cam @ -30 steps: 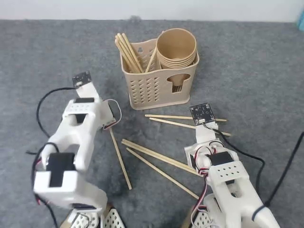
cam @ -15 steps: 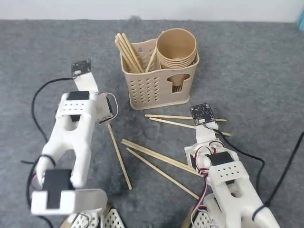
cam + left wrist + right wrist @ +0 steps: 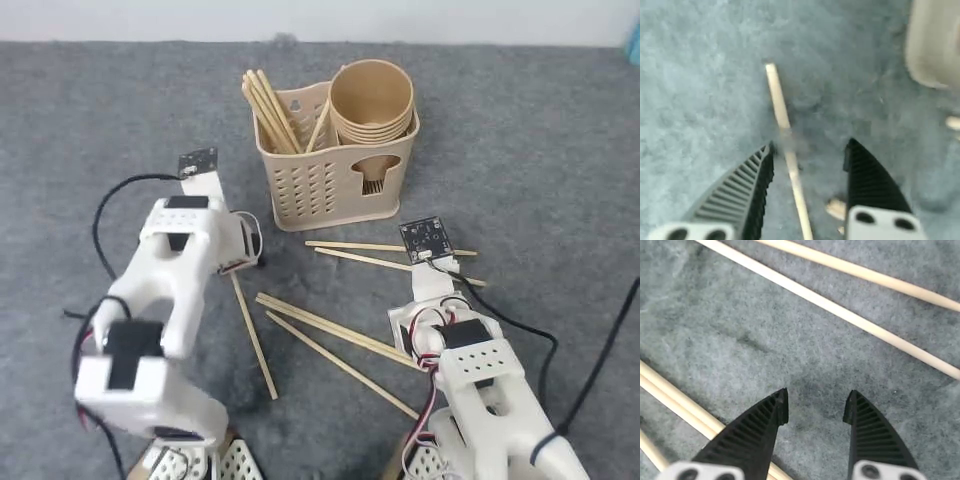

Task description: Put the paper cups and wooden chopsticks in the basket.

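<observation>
My left gripper point(image 3: 810, 147) hangs released astride a chopstick point(image 3: 777, 95) on the tabletop, near-left of the basket point(image 3: 330, 190). The stick's near end is blurred and cut off. My right gripper point(image 3: 816, 399) is released, with other chopsticks point(image 3: 840, 310) just beyond it.

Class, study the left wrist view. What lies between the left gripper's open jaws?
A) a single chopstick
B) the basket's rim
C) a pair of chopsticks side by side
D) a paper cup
A: the left gripper is open, and one chopstick lies flat on the floor with a jaw on each side of it, not yet gripped.
</observation>
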Robot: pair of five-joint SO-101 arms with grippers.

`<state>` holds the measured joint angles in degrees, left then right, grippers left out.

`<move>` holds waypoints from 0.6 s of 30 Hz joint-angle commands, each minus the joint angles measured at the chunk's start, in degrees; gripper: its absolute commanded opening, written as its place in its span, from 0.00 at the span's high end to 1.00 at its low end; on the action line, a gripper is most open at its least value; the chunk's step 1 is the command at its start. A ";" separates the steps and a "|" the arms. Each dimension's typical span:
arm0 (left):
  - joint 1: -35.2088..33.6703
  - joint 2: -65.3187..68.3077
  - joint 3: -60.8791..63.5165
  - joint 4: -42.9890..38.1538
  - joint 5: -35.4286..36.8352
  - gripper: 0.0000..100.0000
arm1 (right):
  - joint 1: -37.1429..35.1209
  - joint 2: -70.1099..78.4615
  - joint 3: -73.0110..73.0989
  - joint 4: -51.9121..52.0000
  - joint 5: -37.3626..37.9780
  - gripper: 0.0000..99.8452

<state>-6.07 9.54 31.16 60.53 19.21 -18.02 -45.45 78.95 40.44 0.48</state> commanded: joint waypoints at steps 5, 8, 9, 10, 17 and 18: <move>-2.99 7.82 -8.04 -0.35 -0.26 0.94 | 0.75 -1.54 0.09 0.13 0.44 0.81; -2.55 6.24 -7.87 0.18 -0.35 0.99 | 0.75 -1.54 0.09 0.13 0.44 0.81; -2.11 5.27 -7.78 0.79 -0.44 0.99 | 0.75 -1.54 0.09 0.13 0.44 0.81; -1.85 4.22 -7.87 1.85 -0.44 0.99 | 0.75 -1.54 0.09 0.13 0.44 0.81; -0.79 -8.18 -7.87 5.71 -0.44 0.99 | 0.75 -1.54 0.09 0.13 0.44 0.81; -0.79 -10.37 -7.87 5.71 -0.44 0.99 | 0.75 -1.54 0.09 0.13 0.44 0.81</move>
<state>-7.38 7.16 23.87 65.36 19.47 -18.02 -45.45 78.95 40.44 0.48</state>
